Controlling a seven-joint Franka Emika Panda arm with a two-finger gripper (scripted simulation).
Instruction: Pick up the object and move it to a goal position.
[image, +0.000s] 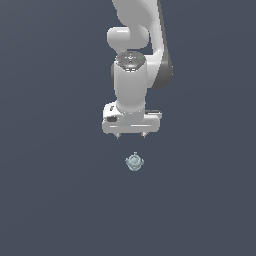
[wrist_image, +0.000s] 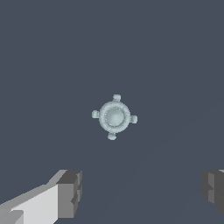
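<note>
Wrist and exterior renders of a single white arm above a uniform dark slate surface. Nearest the wrist camera, the two grey fingertip pads of the gripper stand far apart at opposite sides of the frame, with bare surface visible between them; the jaws are spread wide and hold nothing. Beyond the pads, the object lies apart from both fingers, roughly on the line midway between them but ahead of the gap rather than inside it. Seen from above, it is a pale blue-grey, glassy dome ringed by a collar, with four small knobs spaced around its sides. In the exterior view the gripper hangs pointing downward, its two short fingertips projecting beneath the broad white hand body, and the object sits below the fingertips, clear of them and almost directly under the midpoint of the hand, offset very slightly toward the exterior view's right. The object is much smaller than the hand. Farther back, the white wrist link rises vertically from the hand and joins the upper arm segments, which leave the frame at its upper edge.
</note>
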